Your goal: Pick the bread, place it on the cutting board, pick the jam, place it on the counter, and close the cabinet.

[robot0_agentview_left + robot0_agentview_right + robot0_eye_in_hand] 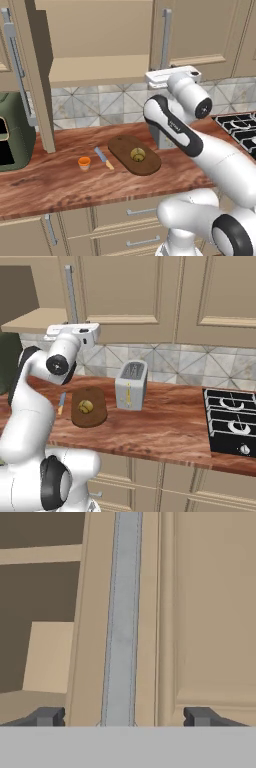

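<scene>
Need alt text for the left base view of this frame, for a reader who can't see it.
The bread sits on the cutting board on the counter, with the jam and a knife to the left of the board. Above, the cabinet stands open, its door swung out, and the white arm reaches up to its right edge.

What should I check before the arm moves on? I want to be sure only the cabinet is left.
1. Bread on the cutting board: ok.
2. Jam on the counter, off the board: ok.
3. Cabinet closed: not ok, left door swung open.
4. Pincer empty and open: ok, fingertips spread wide.
5. Pincer aimed at the open door: not ok, it faces the closed door's handle.
6. Knife clear of the door's swing: ok, it lies well below the door.
</scene>
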### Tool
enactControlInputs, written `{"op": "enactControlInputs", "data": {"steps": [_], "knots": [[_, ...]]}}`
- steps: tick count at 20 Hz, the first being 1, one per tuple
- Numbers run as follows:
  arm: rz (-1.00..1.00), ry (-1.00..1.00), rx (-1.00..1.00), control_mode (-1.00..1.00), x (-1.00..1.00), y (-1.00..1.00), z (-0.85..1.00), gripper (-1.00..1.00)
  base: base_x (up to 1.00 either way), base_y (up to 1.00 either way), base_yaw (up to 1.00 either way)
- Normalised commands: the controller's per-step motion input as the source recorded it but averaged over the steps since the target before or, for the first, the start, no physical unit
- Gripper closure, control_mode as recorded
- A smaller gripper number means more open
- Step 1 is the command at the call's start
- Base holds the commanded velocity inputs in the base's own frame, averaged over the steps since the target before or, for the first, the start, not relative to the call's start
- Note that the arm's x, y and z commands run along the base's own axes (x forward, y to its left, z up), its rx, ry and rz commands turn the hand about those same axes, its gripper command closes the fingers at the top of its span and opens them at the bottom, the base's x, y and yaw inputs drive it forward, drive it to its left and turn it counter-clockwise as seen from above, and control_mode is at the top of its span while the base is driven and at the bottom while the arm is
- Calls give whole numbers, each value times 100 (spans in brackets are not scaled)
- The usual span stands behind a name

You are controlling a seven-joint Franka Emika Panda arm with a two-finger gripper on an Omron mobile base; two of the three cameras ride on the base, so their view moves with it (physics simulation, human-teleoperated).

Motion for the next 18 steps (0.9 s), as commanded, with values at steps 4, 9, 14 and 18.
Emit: {"op": "enactControlInputs", "data": {"steps": [4,9,14,18], "knots": [[0,0,0,-100,28,0,0,-100,0,0,0],[0,0,0,-100,23,0,0,-100,0,0,0],[0,0,0,-100,17,0,0,-100,0,0,0],[0,0,0,-100,9,1,0,-100,0,0,0]]}}
